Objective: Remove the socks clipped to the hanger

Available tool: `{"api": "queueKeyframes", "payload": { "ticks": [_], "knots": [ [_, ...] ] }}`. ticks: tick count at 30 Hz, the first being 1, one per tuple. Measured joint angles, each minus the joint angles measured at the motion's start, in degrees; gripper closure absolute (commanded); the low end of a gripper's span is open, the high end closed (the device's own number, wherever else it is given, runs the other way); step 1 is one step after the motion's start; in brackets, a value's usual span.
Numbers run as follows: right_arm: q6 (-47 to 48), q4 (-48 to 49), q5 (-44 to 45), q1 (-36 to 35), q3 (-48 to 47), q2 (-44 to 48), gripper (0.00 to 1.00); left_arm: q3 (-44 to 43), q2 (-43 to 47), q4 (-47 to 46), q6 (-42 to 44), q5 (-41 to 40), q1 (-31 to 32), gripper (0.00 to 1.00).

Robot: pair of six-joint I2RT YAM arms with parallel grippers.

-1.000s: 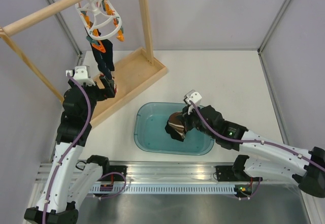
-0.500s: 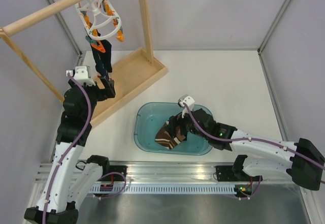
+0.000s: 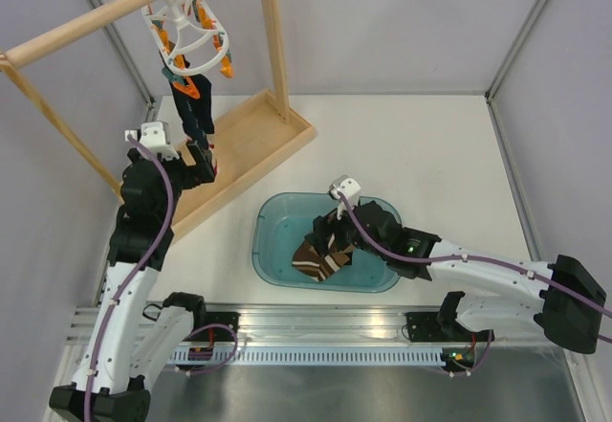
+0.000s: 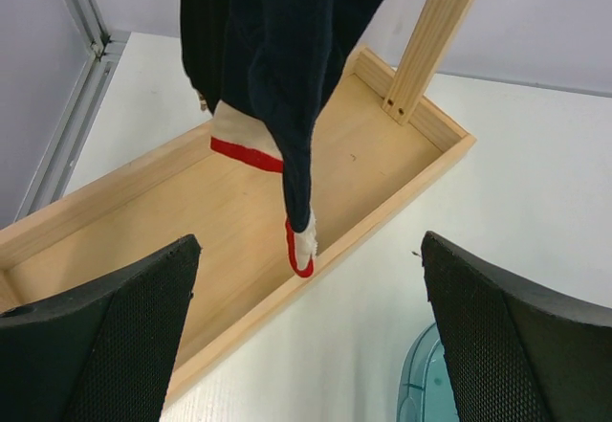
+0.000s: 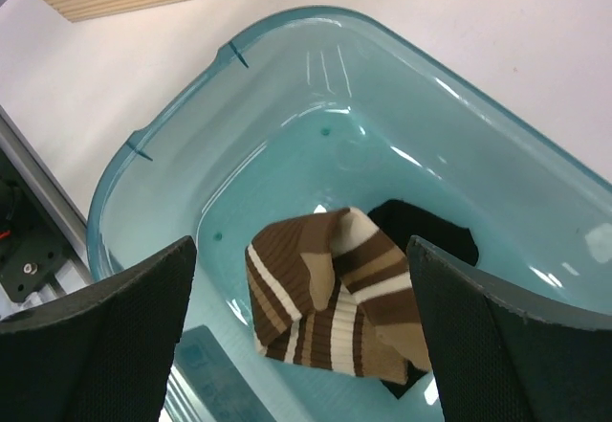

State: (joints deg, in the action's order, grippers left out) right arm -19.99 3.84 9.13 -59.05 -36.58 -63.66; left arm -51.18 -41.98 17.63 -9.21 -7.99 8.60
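Note:
The white hanger hangs by its hook from the wooden pole, with orange and teal clips. Dark navy socks dangle from it; one shows red-white patches. My left gripper stands open just below them, and the sock's toe hangs between the fingers without touching. My right gripper is open over the teal tub. A brown, tan and white striped sock lies loose in the tub, partly on top of a black sock. Nothing sits between the right fingers.
The wooden rack's tray base lies under the hanger, with an upright post at its far end. A metal rail runs along the table's near edge. Frame posts stand at the corners.
My right gripper opened and let the striped sock fall into the tub while the arm shifted left. The left gripper stayed open near the hanging sock.

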Motion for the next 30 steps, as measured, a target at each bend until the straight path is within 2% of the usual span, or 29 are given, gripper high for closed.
{"api": "queueKeyframes", "payload": {
  "ticks": [7, 12, 20, 24, 30],
  "knots": [
    [4.13, 2.51, -0.26, 0.02, -9.16, -9.88, 0.06, 0.0, -0.68, -0.09, -0.42, 3.17, -6.88, 0.0],
    [6.43, 9.94, -2.1, 1.09, -17.38, -18.43, 0.06, 0.0, -0.63, -0.07, -0.57, 3.52, -8.24, 0.0],
    [9.31, 19.71, -7.1, 2.54, -40.54, -38.8, 0.08, 0.0, -1.46, -0.17, -0.9, 3.8, -13.25, 0.0],
    [9.57, 22.97, -9.46, 2.47, -47.91, -47.01, 0.08, -0.09, -4.15, -0.28, -2.8, 6.93, -18.64, 0.0],
    [10.71, 23.67, -10.51, 1.01, -54.69, -55.21, 0.09, 0.02, -7.23, -2.25, -8.85, 16.33, -30.93, 0.0]
  ]
}}
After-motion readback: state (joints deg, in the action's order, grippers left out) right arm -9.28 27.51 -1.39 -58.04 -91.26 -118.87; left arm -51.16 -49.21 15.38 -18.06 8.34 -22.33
